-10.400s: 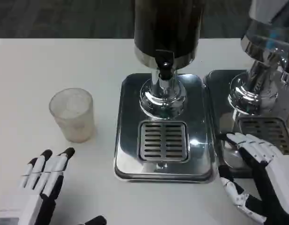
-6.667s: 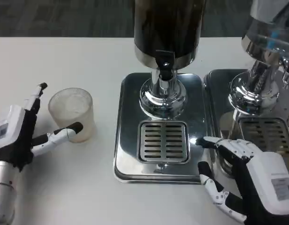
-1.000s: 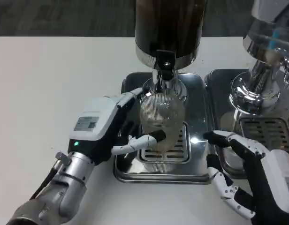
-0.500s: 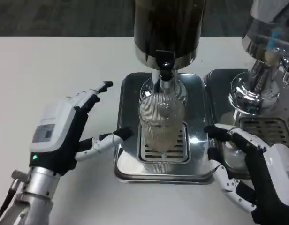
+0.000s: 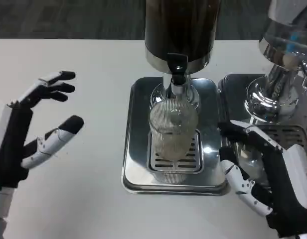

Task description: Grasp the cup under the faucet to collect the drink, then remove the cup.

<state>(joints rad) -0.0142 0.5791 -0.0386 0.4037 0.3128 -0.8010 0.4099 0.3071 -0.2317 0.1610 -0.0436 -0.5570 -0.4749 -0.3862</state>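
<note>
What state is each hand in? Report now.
Left hand: open, fingers spread, holding nothing.
Right hand: open, holding nothing, beside the cup.

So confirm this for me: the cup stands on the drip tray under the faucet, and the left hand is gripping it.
Not quite. In the head view the cup does stand on the drip tray under the faucet, but the left hand is not gripping it: it is open, off to the side over the table, apart from the cup.
</note>
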